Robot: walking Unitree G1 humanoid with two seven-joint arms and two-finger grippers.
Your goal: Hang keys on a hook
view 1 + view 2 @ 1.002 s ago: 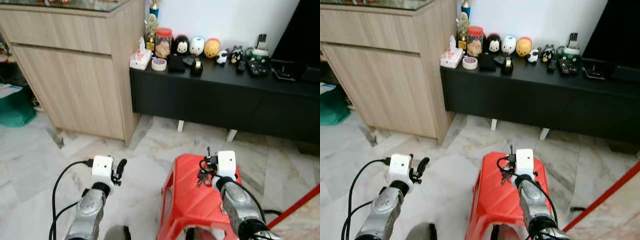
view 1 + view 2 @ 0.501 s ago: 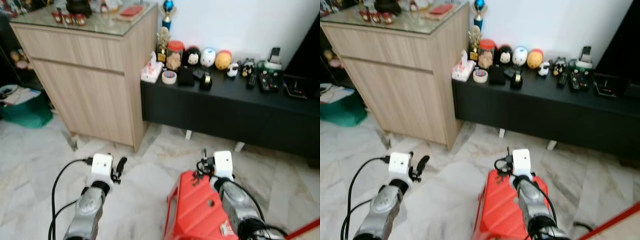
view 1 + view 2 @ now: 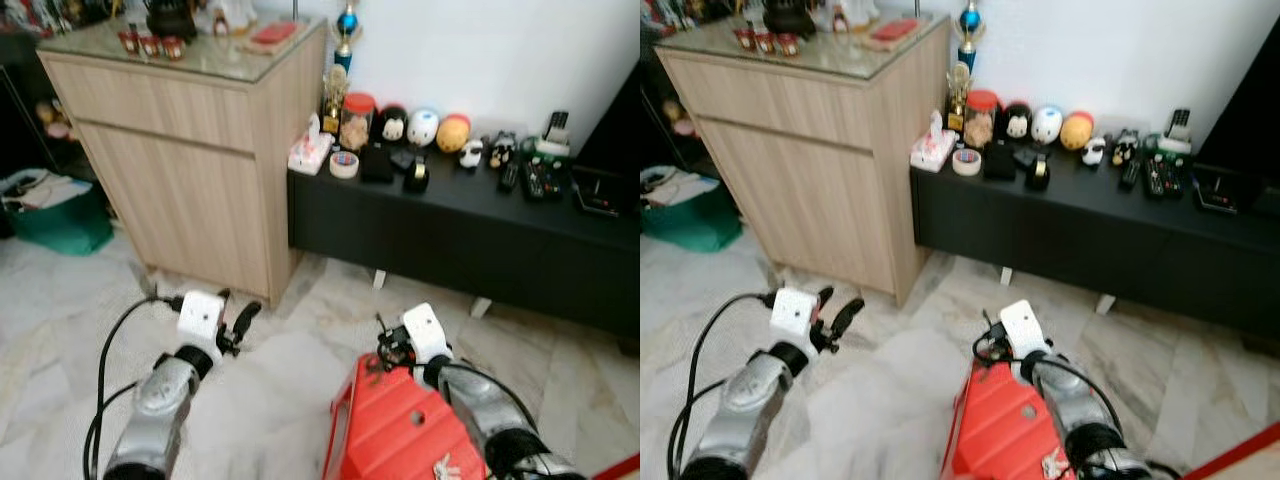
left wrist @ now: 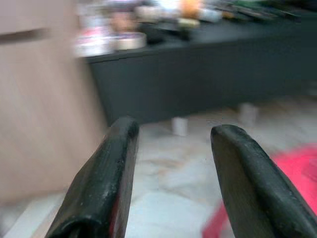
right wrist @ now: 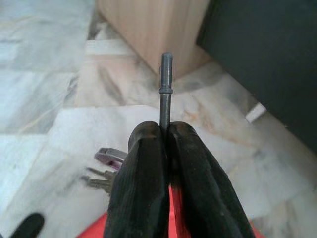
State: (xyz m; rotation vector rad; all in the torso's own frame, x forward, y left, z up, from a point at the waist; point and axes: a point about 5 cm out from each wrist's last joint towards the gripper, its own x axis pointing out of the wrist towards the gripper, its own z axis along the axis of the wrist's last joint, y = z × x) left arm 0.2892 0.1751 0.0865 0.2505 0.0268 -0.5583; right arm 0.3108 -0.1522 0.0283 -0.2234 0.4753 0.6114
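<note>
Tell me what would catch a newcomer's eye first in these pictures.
The bright red stool at the robot's feet stands out, with the right claw above it, shut on a bunch of keys. Beyond it, a row of round colourful figurines lines the black low cabinet, beside a tall wooden cabinet. The left claw is open over the marble floor.

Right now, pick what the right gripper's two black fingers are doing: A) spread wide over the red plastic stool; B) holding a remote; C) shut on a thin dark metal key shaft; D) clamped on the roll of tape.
C: the right gripper pinches the thin dark key shaft, with more keys dangling below.
</note>
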